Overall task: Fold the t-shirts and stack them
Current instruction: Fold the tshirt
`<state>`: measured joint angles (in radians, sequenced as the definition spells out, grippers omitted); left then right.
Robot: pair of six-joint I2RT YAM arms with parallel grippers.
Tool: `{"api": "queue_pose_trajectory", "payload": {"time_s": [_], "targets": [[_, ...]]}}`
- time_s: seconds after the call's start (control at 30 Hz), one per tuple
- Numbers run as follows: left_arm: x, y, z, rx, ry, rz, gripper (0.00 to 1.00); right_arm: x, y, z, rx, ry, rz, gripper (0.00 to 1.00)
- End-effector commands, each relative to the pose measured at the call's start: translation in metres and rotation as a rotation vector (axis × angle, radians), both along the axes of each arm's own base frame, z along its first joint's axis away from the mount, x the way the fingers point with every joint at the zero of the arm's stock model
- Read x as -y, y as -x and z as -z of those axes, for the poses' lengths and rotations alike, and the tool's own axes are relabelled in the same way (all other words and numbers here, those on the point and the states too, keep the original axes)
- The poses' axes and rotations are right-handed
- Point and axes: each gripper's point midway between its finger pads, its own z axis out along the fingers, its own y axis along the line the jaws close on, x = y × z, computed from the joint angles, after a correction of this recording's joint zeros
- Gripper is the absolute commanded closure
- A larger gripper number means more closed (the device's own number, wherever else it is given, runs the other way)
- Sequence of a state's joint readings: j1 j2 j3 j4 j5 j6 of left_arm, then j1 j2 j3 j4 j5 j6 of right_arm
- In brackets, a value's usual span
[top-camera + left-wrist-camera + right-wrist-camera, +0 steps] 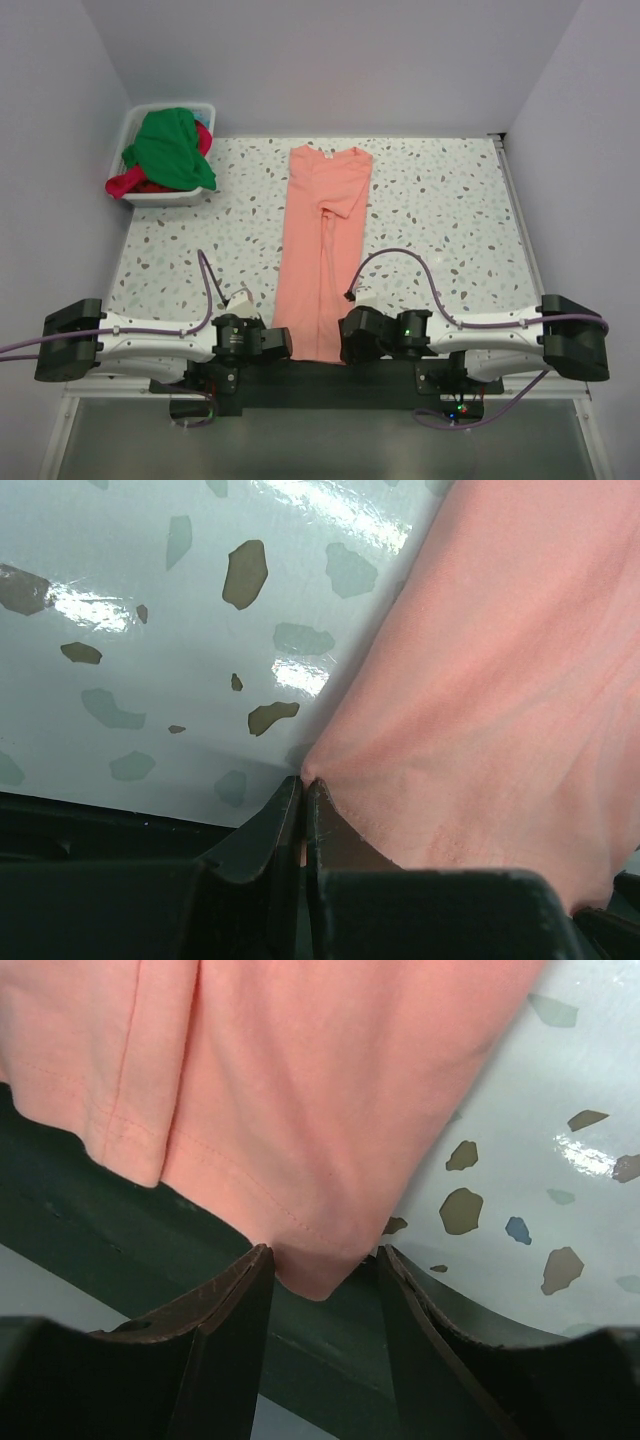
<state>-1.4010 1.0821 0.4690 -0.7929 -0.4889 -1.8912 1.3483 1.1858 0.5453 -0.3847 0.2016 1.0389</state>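
left tool (303, 782) is clenching on the near-left corner of the pink shirt (480, 680) | right tool (325, 1255) is closing, jaws straddling the near-right corner | pink shirt is lying folded long down the middle of the desk (450, 200) | green shirt (170, 145) is hiding most of the red shirt (125, 185) in the far-left tub (165, 197)

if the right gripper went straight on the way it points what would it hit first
Hem corner of the salmon-pink t-shirt, lying between the open jaws of the right gripper; depth beyond unclear.
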Motion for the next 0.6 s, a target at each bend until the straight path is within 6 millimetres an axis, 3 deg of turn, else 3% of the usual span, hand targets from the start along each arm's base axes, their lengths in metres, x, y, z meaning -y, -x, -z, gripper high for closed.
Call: {"api": "queue_pose_trajectory", "payload": {"time_s": [0.0,0.23,0.43,0.53,0.57], "targets": [[-0.015,0.004,0.014,-0.017,-0.055,0.006,0.93,-0.003,0.005,0.001,-0.016,-0.007,-0.012,0.50],[-0.017,0.003,0.015,-0.015,-0.056,0.002,0.93,-0.002,0.004,0.010,-0.014,0.018,-0.013,0.53],[-0.018,0.002,0.012,-0.011,-0.056,-0.004,0.93,-0.001,0.006,0.017,-0.027,0.048,-0.018,0.71],[-0.019,0.002,0.012,-0.010,-0.055,-0.008,0.93,0.001,0.006,0.019,-0.030,0.065,-0.013,0.86],[-0.020,0.002,0.012,-0.010,-0.058,-0.008,0.93,0.002,0.006,0.017,-0.028,0.067,-0.009,1.00]]}}
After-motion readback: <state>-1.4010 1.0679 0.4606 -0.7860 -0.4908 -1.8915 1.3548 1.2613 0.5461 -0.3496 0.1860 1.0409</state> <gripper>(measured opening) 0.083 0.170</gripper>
